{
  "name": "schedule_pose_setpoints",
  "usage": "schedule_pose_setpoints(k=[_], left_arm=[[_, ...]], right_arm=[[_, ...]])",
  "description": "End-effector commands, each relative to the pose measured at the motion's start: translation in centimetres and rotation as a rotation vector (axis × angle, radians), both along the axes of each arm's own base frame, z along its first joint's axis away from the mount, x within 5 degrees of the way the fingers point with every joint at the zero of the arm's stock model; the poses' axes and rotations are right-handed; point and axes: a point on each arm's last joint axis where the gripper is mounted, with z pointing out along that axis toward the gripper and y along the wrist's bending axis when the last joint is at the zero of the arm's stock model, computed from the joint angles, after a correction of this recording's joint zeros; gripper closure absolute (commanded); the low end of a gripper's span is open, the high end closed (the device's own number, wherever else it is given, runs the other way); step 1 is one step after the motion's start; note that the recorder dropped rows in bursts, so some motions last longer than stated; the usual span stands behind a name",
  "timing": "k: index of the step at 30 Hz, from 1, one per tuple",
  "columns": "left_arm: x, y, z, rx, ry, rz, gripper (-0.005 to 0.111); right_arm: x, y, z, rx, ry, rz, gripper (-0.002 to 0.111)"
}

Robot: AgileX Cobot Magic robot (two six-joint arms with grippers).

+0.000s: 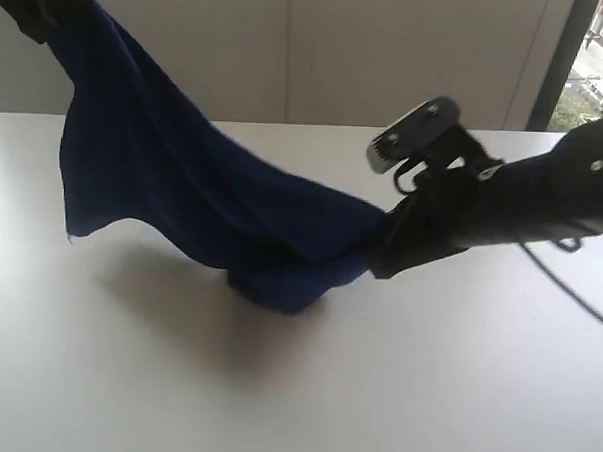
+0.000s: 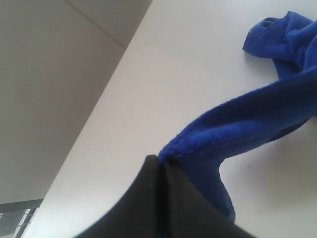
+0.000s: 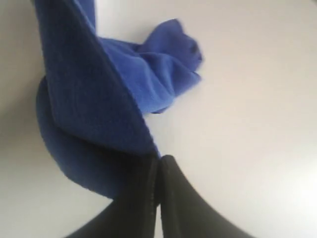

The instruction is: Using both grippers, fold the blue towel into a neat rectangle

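Exterior view, blue towel clamped, both grippers

**Table**: one, white, matt, smooth top. It runs from the near side of the scene to a straight far edge and spans the full width from left to right.

**Lying on it:** blue towel, in part only. A rumpled low fold of the cloth touches the top around the middle of the table, a little left of centre. The rest rises off the surface, one end high to the far left, the other out to the right. A loose corner on the left hangs above the top and appears clear of it. The cloth's soft grey shadow falls on the white surface left of the resting fold and on its near side.
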Motion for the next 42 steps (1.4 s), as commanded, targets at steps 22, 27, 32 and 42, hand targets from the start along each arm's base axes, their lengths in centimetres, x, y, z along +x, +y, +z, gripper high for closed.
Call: schedule_pose_setpoints(k=[22, 27, 32, 42], left_arm=[[-4.7, 2.3, 2.3, 0.124, 0.119, 0.117, 0.107], [-4.9, 2.4, 2.1, 0.137, 0.151, 0.115, 0.107], [-4.9, 2.6, 1.3, 0.168, 0.182, 0.122, 0.107], [-4.7, 3.5, 0.1, 0.269, 0.202, 0.162, 0.107]], right_arm=[[2.2, 2.7, 3.9, 0.182, 0.303, 0.135, 0.108], [3.0, 6.7, -0.1, 0.228, 0.391, 0.198, 0.097], [2.9, 8.6, -0.9, 0.251, 0.374, 0.304, 0.054], [4.5, 1.4, 1.7, -0.209, 0.275, 0.227, 0.046]])
